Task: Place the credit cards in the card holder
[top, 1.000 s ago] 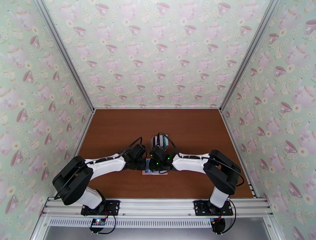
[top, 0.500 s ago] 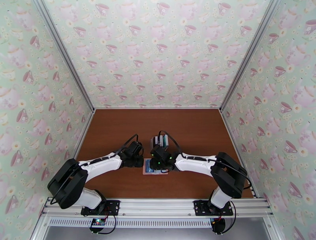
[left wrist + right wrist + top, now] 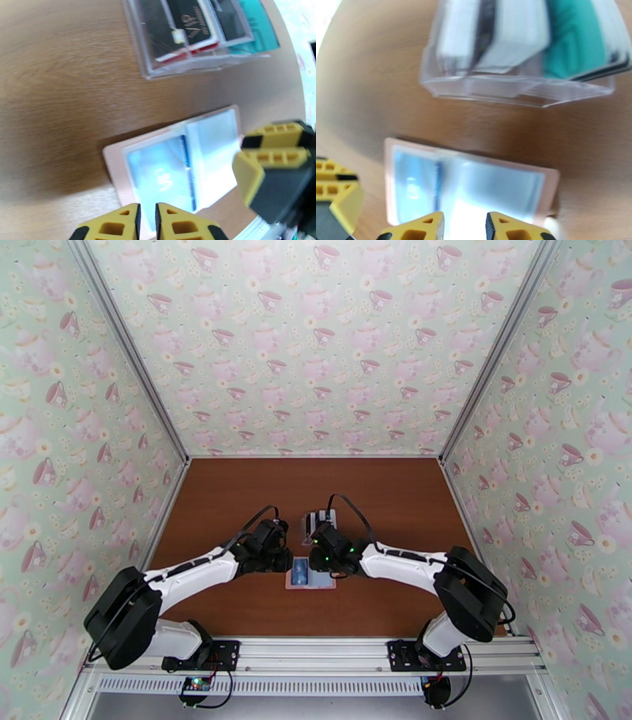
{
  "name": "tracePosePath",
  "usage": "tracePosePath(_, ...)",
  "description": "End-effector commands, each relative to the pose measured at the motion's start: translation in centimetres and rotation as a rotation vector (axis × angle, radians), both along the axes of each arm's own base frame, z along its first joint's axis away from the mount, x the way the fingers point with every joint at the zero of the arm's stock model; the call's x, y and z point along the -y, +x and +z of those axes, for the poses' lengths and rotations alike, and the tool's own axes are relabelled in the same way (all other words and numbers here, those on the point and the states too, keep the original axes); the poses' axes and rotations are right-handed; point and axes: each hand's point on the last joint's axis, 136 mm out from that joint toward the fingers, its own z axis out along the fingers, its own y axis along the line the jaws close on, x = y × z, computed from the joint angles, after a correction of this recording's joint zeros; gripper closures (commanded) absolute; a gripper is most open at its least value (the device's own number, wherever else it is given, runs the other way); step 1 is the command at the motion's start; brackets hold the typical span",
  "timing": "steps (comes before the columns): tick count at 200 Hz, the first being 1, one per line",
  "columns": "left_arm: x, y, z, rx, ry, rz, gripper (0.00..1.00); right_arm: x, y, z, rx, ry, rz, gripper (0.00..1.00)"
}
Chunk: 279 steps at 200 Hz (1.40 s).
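Observation:
The card holder (image 3: pixel 316 581) lies open and flat on the table, a pink wallet with pale blue pockets (image 3: pixel 213 158) (image 3: pixel 501 189). A blue credit card (image 3: pixel 300 571) sits in its left pocket (image 3: pixel 158 179) (image 3: pixel 410 181). More credit cards (image 3: pixel 189 27), black, white and teal, stand in a clear rack (image 3: pixel 320 520) just behind the wallet (image 3: pixel 513 89). My left gripper (image 3: pixel 283 560) hovers at the wallet's left edge, shut and empty (image 3: pixel 147 219). My right gripper (image 3: pixel 322 558) hangs over the wallet's far edge, open with nothing between its fingers (image 3: pixel 465 229).
The brown table (image 3: pixel 237 500) is boxed in by teapot-patterned walls on three sides. Both arms reach in from the near rail and almost meet over the wallet. Bare wood stretches left, right and behind the rack.
Both grippers have pulled back off the wallet, the left one to the left and the right one toward the rack. The wallet now lies uncovered with the blue card in it.

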Motion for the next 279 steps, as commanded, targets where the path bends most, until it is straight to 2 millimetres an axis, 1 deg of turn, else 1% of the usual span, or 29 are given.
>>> tracePosePath(1,0.7,-0.7,0.5,0.003,-0.050,-0.021,0.79,0.9,-0.1,0.2,0.013,-0.021,0.008,0.67)
tracePosePath(46,1.8,-2.0,0.3,-0.001,-0.077,-0.050,0.79,1.2,0.2,-0.4,0.003,-0.030,0.001,0.68)
tracePosePath(133,3.4,-4.1,-1.4,-0.028,-0.098,-0.071,0.79,2.0,0.4,-1.2,-0.008,-0.051,-0.012,0.67)
tracePosePath(181,3.4,-4.3,-2.2,-0.041,-0.086,-0.065,0.78,1.7,0.6,-1.3,-0.012,-0.050,-0.006,0.67)
tracePosePath(258,2.5,-4.8,-4.6,-0.081,-0.035,-0.047,0.78,1.0,0.9,-1.7,-0.021,-0.048,0.004,0.68)
tracePosePath(279,2.4,-4.9,-5.0,-0.089,-0.030,-0.040,0.78,0.8,1.0,-1.8,-0.020,-0.046,0.006,0.68)
